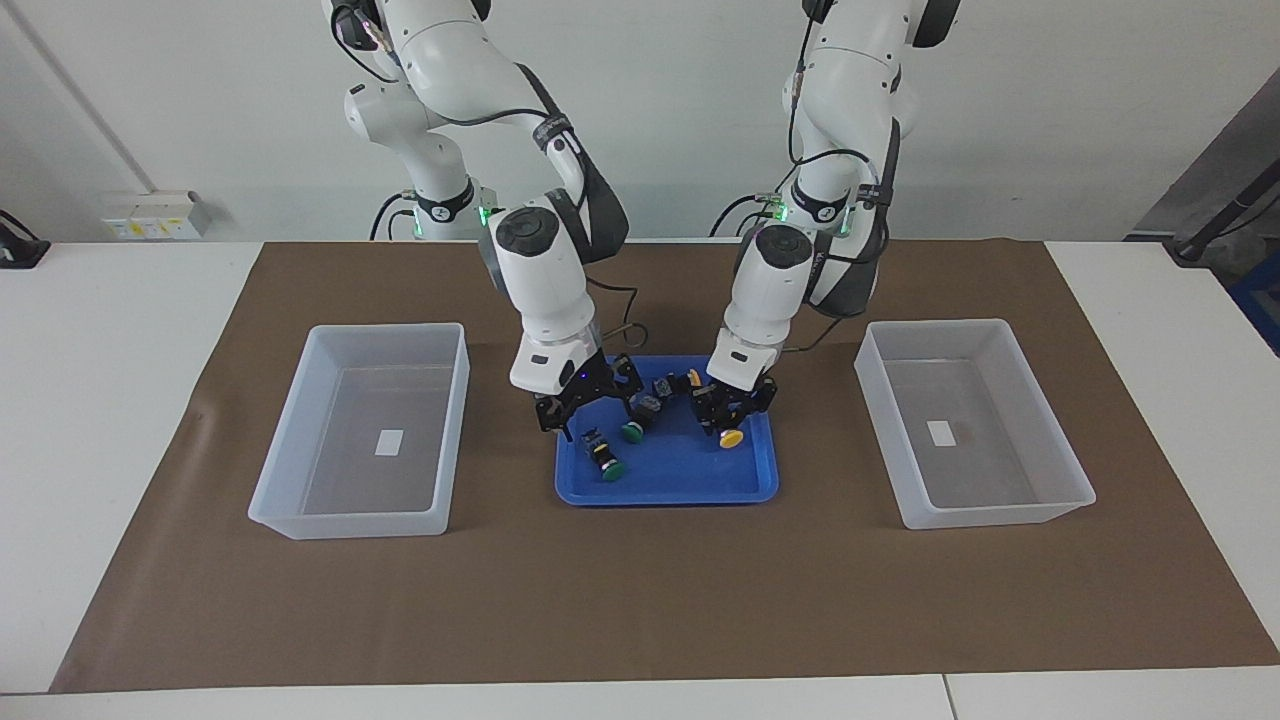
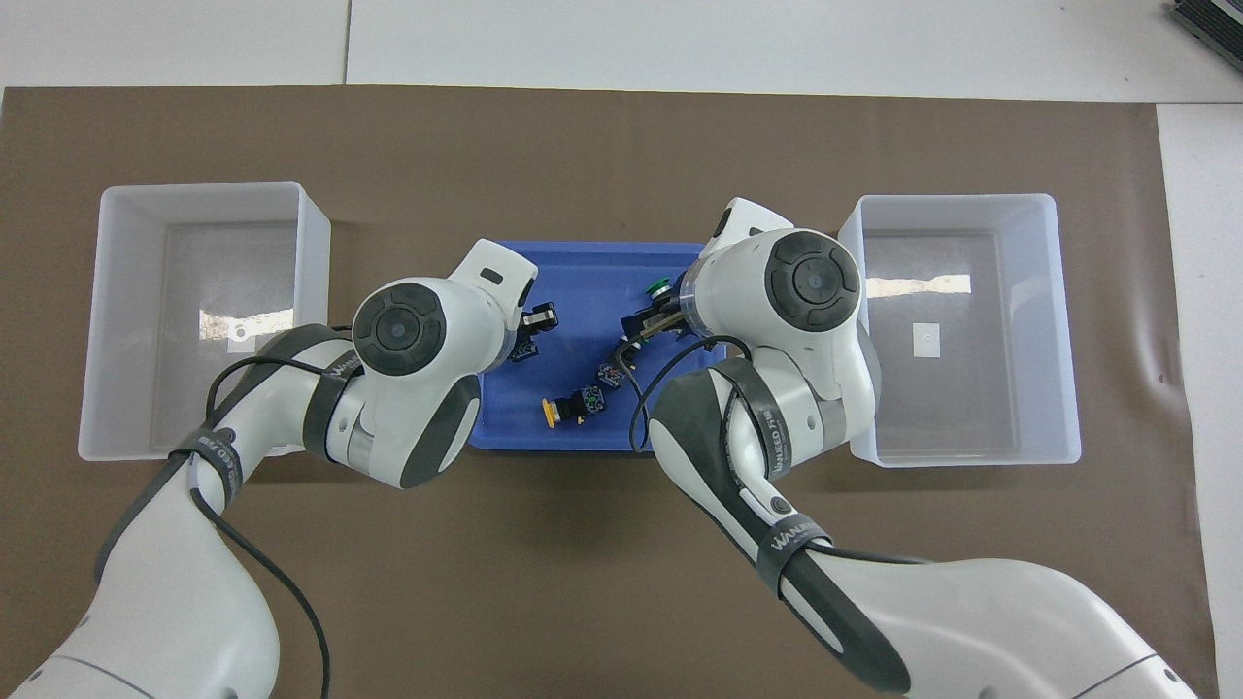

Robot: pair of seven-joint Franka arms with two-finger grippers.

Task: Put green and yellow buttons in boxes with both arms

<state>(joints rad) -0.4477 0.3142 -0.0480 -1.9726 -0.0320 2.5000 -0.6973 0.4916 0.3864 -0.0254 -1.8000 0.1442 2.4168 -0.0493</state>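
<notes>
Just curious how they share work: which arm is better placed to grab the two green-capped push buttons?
Right: the right gripper hangs over the shallow blue plastic tray beside both green-capped push buttons; the left gripper is over a yellow-capped button.

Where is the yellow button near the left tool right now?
In the facing view the yellow button is in the blue tray, toward the left arm's end, right at the left tool; whether it is gripped is unclear.

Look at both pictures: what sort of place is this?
Probably a robotics lab: two white robot arms work over a paper-covered table, with a blue tray of push-button switches between two translucent bins.
</notes>
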